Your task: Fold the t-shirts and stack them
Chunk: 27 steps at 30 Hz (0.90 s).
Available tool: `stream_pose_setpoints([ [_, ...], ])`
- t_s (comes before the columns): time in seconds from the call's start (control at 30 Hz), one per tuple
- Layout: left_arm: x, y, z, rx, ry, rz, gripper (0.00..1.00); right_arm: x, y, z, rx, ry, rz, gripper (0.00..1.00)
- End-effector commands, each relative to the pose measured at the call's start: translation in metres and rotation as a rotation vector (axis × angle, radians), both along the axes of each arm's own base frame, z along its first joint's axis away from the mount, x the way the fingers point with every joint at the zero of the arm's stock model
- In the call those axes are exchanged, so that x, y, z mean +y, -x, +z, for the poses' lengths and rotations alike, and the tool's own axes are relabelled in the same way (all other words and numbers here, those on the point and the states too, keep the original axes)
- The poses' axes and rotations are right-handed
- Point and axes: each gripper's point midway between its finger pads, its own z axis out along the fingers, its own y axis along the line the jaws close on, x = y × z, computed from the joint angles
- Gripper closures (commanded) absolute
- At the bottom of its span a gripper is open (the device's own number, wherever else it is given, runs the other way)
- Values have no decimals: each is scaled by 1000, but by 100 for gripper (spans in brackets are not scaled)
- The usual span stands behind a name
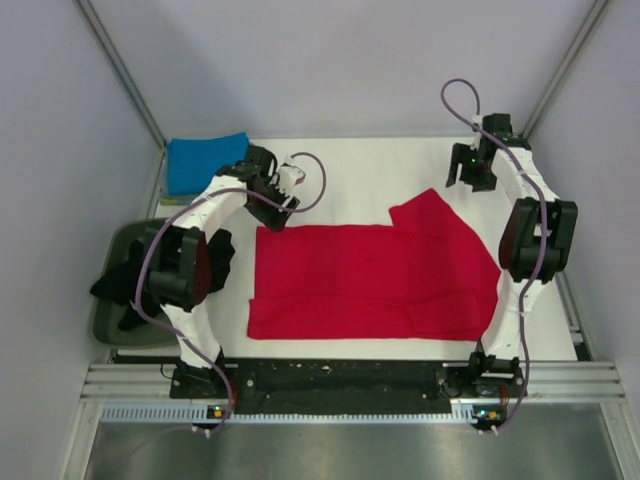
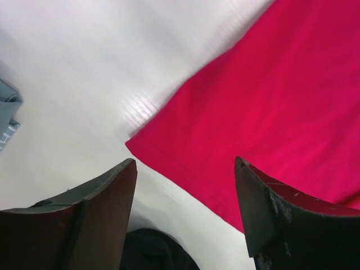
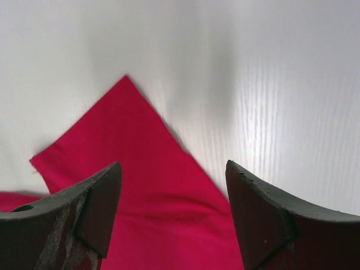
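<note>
Fold step, apparently: red t-shirt lies flat on the bench. Left gripper and right gripper hover released over its far edge — the next move likely calls for descending and pinching cloth.

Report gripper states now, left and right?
Left gripper: open, empty, over a corner of the bright red cloth t-shirt.
Right gripper: open, empty.

Pale lilac walls enclose a white table (silver rail along its near edge).
</note>
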Motion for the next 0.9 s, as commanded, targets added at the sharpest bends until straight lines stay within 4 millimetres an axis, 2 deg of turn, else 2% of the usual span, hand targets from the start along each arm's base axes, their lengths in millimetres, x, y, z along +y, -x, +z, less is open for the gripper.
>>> stream_pose_setpoints([
  [0.0,15,-18,-3,55,28,63,26,21,-47,-14,-39,2,105,28],
  [0.1,25,-23,-16,73,18,93,26,33,-64,-30,-31,23,147,30],
  [0.13,28,-24,-20,79,18,96,26,31,-66,-38,-17,38,149,30],
  [0.17,29,-23,-25,88,13,95,26,46,-67,-45,-9,50,187,30],
  [0.3,37,-23,-41,114,3,96,26,60,-61,-77,69,82,221,31],
  [0.4,43,-29,-49,125,-4,114,26,60,-55,-92,112,110,218,37],
  [0.43,44,-31,-51,126,-1,116,26,59,-54,-96,122,117,216,47],
  [0.47,43,-33,-50,120,9,114,26,61,-53,-97,125,120,218,51],
  [0.57,40,-38,-53,119,24,106,27,61,-53,-99,130,119,217,77],
  [0.67,38,-41,-55,123,30,93,29,63,-54,-91,112,105,222,100],
  [0.83,42,-42,-57,120,13,79,33,71,-56,-60,53,69,242,100],
  [0.87,42,-43,-57,119,18,80,37,74,-55,-56,44,54,250,100],
])
